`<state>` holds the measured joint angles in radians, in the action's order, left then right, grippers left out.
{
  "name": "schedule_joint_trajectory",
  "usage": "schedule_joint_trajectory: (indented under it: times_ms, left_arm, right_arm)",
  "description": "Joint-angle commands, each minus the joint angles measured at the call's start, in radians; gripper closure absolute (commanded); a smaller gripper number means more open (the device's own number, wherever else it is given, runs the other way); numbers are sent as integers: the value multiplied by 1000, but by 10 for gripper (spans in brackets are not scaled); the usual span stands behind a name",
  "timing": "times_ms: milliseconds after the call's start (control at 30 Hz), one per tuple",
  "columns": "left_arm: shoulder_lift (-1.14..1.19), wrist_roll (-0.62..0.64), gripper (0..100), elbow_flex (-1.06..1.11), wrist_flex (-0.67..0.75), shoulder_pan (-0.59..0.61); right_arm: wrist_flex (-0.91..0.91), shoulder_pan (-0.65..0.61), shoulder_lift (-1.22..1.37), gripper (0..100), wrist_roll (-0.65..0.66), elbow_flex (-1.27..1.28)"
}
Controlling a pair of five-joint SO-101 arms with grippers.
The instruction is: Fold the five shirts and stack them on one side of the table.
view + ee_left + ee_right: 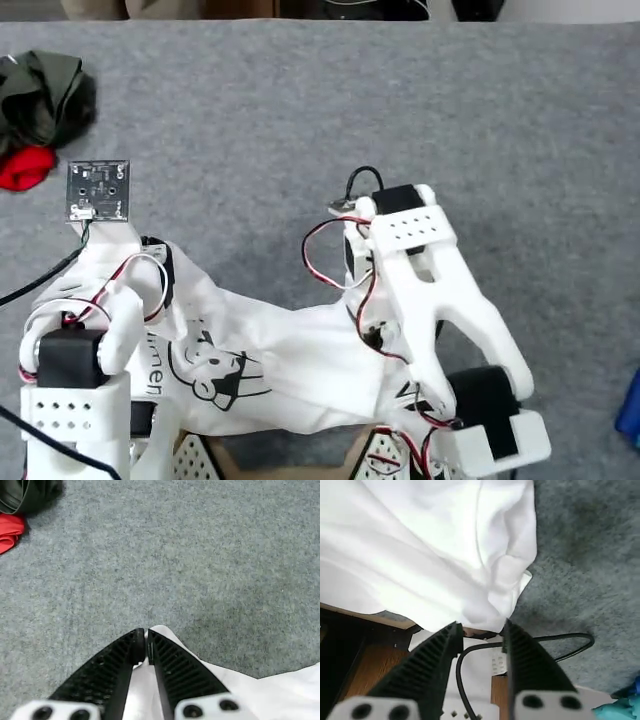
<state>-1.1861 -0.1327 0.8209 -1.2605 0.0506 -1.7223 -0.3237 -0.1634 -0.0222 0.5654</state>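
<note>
The white printed shirt (290,360) lay crumpled along the near edge of the grey desk (420,110), its long axis running from one arm to the other. The left hand (145,642) was pressed together, pinching a corner at the shirt's left end. The right hand (482,630), spread and holding nothing, sat just beside the bunched opposite edge, probably its next grasp. A dark green garment (40,95) and a red garment (25,168) lay together.
</note>
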Motion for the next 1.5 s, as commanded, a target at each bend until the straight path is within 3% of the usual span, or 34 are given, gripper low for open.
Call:
schedule_joint_trajectory:
  times_ms: [0, 300, 467, 700, 1000, 1167, 1467]
  left_arm:
    - [-5, 0, 981, -6, 21, -9]
    - [-5, 0, 981, -6, 20, -9]
    - [-5, 0, 981, -6, 20, -9]
    - [-5, 0, 981, -14, 20, -8]
    - [-10, 0, 981, -14, 21, -5]
    - [-7, 0, 981, -14, 21, -6]
    - [-5, 0, 981, -5, 23, -9]
  right_arm:
    - [12, -53, 5, 892, -2, 2]
    - [55, -82, 53, 894, -3, 4]
    - [55, -82, 67, 987, 20, 4]
    - [55, -45, 58, 993, 32, -33]
    - [48, 90, 58, 993, 25, -363]
    - [63, 105, 68, 993, 25, -593]
    - [273, 105, 200, 992, 29, -722]
